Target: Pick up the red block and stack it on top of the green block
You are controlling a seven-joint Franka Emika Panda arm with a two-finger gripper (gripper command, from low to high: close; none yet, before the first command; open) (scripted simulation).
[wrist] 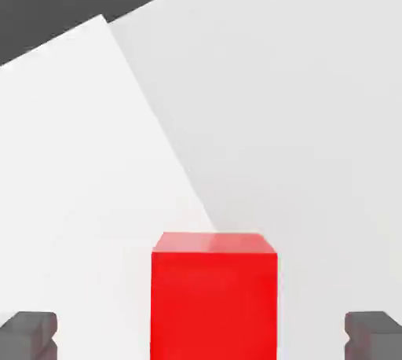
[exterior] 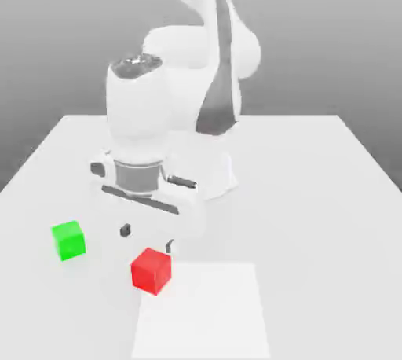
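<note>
End effector (exterior: 147,238) is held wide, empty, poised just above the red block (exterior: 151,270), fingertips (wrist: 30,333) flanking it without contact. Green block (exterior: 68,240) is seen apart, toward the table's (exterior: 314,193) near edge, exterior view's left.

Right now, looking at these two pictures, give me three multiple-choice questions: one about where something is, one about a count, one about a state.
1. In the exterior view, where does the green block sit relative to the red block?
A. To its left
B. To its right
C. On top of it

2. How many blocks lie on the table?
A. One
B. Two
C. Three

3. How is the end effector?
A. Shut on the red block
B. Shut on the green block
C. Open, holding nothing

Answers:
1. A: green lies at the exterior view's left, apart from red.
2. B: one red, one green.
3. C: in the hand view the fingertips stand wide either side of the red block, not touching it.
</note>
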